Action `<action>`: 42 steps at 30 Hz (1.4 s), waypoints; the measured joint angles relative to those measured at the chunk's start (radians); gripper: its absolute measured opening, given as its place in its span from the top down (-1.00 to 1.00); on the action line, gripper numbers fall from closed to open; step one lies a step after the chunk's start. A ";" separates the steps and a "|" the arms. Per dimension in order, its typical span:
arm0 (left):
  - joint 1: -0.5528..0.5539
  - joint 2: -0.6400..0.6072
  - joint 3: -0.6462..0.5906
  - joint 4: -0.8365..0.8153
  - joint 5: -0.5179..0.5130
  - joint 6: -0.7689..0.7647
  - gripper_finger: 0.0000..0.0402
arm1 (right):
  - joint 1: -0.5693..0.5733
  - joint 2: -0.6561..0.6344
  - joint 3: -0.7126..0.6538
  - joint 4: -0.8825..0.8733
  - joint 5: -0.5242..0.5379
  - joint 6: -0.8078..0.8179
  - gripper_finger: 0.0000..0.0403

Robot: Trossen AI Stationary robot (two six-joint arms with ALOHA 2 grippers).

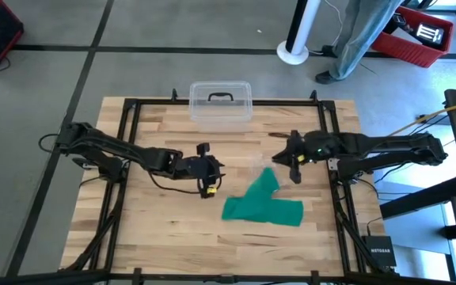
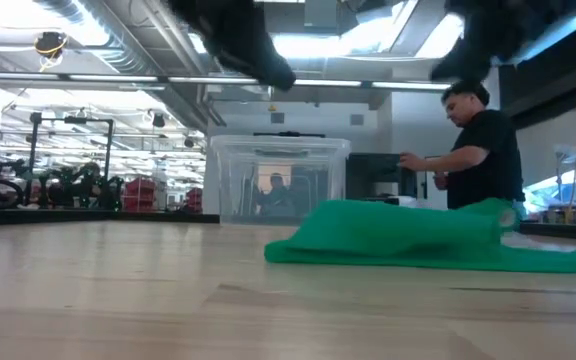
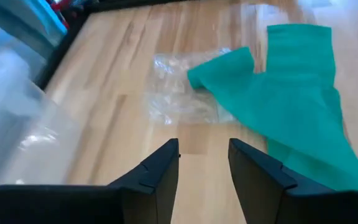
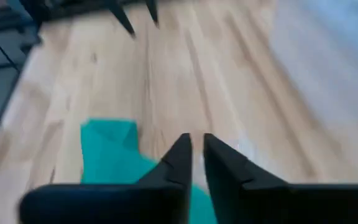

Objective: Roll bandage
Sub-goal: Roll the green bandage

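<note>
Bandage (image 1: 261,205) lies unrolled and rumpled on the wooden tabletop (image 1: 149,229) — a teal strip folded over itself, one end resting on a clear plastic wrapper (image 3: 182,87). Left hand (image 1: 207,179) hovers just beside it, fingers (image 3: 160,171) apart, holding nothing. Right hand (image 1: 294,169) hangs above the strip's far end, fingers (image 4: 178,158) nearly together with a slim gap, empty. A clear lidded box (image 1: 221,104) stands farther back — a person (image 2: 478,150) is behind it.

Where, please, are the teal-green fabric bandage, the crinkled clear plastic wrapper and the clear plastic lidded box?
teal-green fabric bandage (image 1: 264,207): high view, its middle.
crinkled clear plastic wrapper (image 3: 179,93): left wrist view, its centre.
clear plastic lidded box (image 1: 221,105): high view, its lid.
</note>
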 joint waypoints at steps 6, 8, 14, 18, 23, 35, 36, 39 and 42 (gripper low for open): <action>0.004 0.000 -0.081 0.056 0.021 -0.077 0.35 | 0.000 0.072 -0.046 -0.084 -0.043 0.155 0.18; 0.004 0.001 -0.117 0.108 0.037 -0.095 0.35 | 0.001 0.110 -0.072 -0.085 -0.051 0.221 0.03; -0.003 0.002 -0.221 0.304 0.138 -0.152 0.35 | 0.001 0.234 -0.117 -0.062 -0.117 0.357 -0.25; -0.019 0.018 -0.252 0.318 0.141 -0.184 0.35 | 0.001 0.320 -0.118 0.025 -0.112 0.421 -0.28; -0.037 0.074 -0.254 0.346 0.141 -0.205 0.35 | 0.001 0.439 -0.118 0.074 -0.099 0.462 -0.22; -0.046 0.116 -0.242 0.352 0.134 -0.179 0.35 | 0.001 0.516 -0.105 0.144 -0.055 0.335 0.62; -0.044 0.110 -0.230 0.341 0.134 -0.177 0.35 | 0.001 0.507 -0.093 0.125 -0.062 0.316 0.70; -0.041 0.077 -0.170 0.284 0.133 -0.159 0.35 | 0.022 0.459 -0.022 0.067 -0.075 0.245 0.83; -0.041 0.050 -0.111 0.253 0.116 -0.088 0.35 | 0.072 0.416 0.056 0.043 -0.072 0.150 0.83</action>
